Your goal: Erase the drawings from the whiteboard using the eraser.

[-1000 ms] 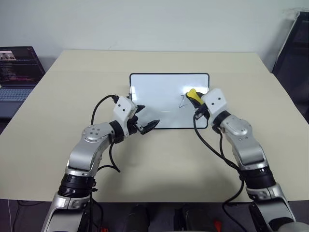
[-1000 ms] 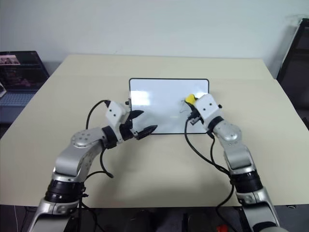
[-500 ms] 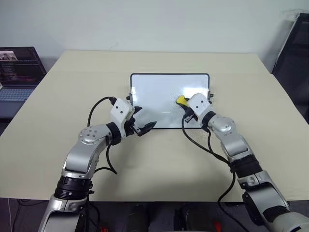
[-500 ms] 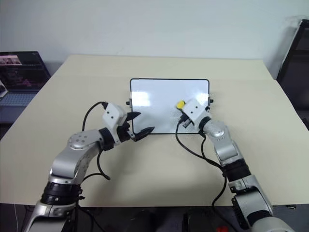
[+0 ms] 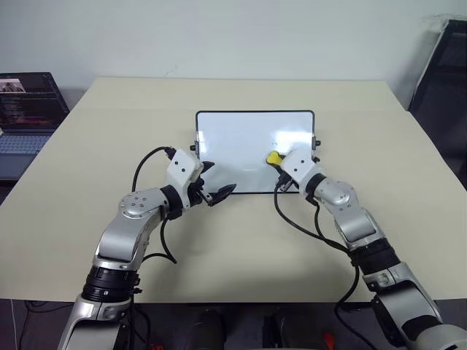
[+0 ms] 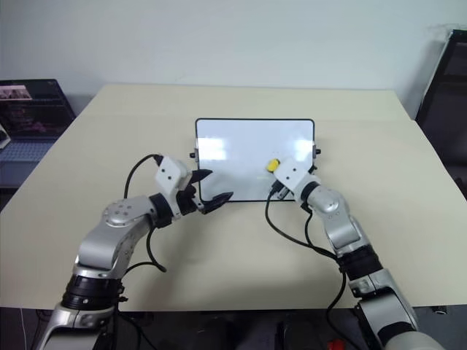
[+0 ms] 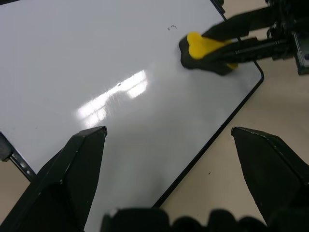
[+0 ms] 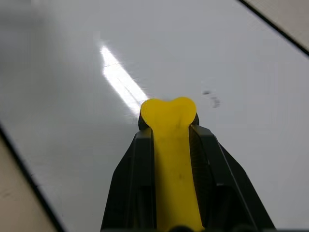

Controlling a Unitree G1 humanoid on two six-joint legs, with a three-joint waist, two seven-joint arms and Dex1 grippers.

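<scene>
Right wrist view has my right tool (image 8: 170,145) clenched on the eraser (image 8: 170,140), whose yellow tip pokes out past my fingers and presses onto the whiteboard (image 5: 241,138) somewhat right of its middle. A few faint specks of the drawings (image 8: 211,99) lie just beside that tip. My left tool (image 5: 216,188) stands released, jaws spread, hovering over the board's near left corner, well apart from the eraser. The board lies flat at the middle of the counter (image 5: 241,240).
</scene>
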